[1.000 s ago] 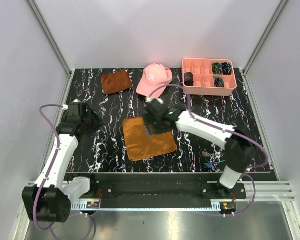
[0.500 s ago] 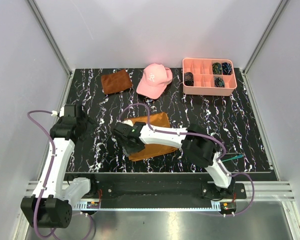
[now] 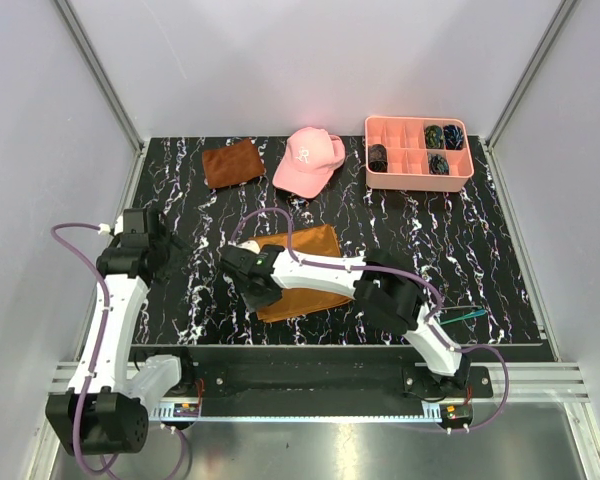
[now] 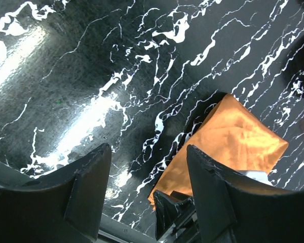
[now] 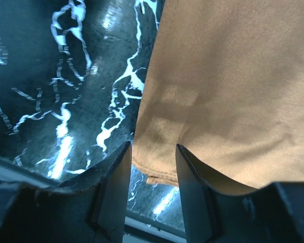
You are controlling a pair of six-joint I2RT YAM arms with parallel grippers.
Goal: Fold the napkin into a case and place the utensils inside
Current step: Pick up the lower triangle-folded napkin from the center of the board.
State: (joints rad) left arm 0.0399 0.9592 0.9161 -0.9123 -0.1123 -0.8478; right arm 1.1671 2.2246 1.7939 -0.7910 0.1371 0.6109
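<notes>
The orange-brown napkin (image 3: 305, 272) lies folded on the black marble table (image 3: 200, 300), in the middle near the front. My right gripper (image 3: 252, 290) is low at its near-left corner. In the right wrist view the jaws (image 5: 153, 149) are open, with the napkin's corner (image 5: 228, 86) lying between the fingers. My left gripper (image 3: 165, 245) is open and empty, above bare table left of the napkin (image 4: 233, 134). Thin iridescent utensils (image 3: 467, 314) lie at the front right, partly behind my right arm.
A pink cap (image 3: 308, 160) and a darker rust-brown cloth (image 3: 230, 162) lie at the back. A pink compartment tray (image 3: 417, 178) with dark items stands at the back right. My right arm stretches across the table's front.
My right arm has swung from the napkin's far side to its near-left corner, and the napkin looks unchanged. My left arm has drawn back to the left.
</notes>
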